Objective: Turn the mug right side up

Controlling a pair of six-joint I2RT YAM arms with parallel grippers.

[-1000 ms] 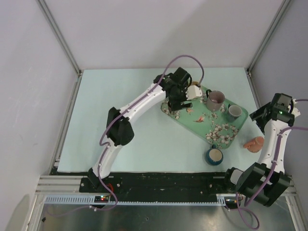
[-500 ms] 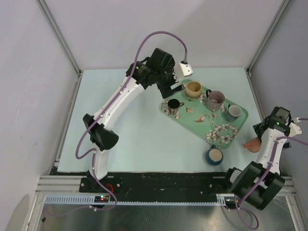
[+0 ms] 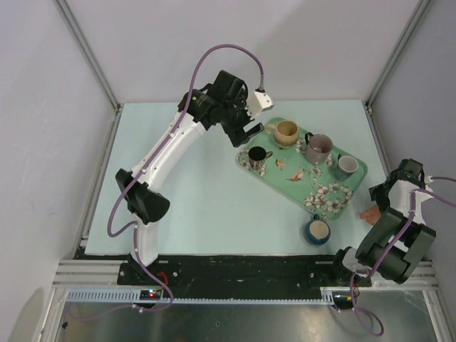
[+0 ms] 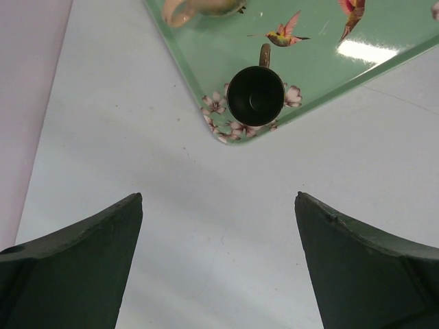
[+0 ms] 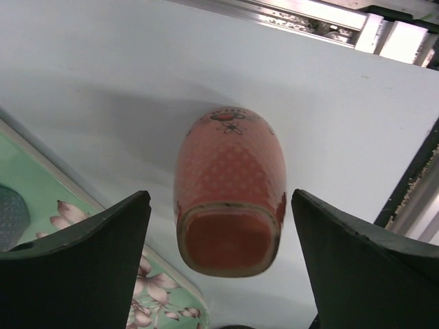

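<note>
The tan mug [image 3: 286,131] stands upright with its mouth up at the back-left end of the green flowered tray [image 3: 303,179]. Only its edge shows at the top of the left wrist view [image 4: 199,7]. My left gripper [image 3: 248,134] is open and empty, hovering above the table just left of the tray's corner [image 4: 226,133], apart from the mug; in its own view [image 4: 218,205] bare table lies between the fingers. My right gripper [image 3: 376,201] is open at the right of the table, its fingers either side of a salmon cup [image 5: 230,192] standing upside down.
On the tray stand a black mug [image 3: 258,154] [image 4: 255,96], a mauve mug [image 3: 318,147] and a small grey mug [image 3: 347,166]. A dark blue mug [image 3: 318,230] stands on the table by the tray's near corner. The salmon cup [image 3: 370,212] lies right of the tray.
The left gripper let go of the tan mug, which now stands upright on the tray, and drew back to the left. The right arm swung down over the salmon cup.
</note>
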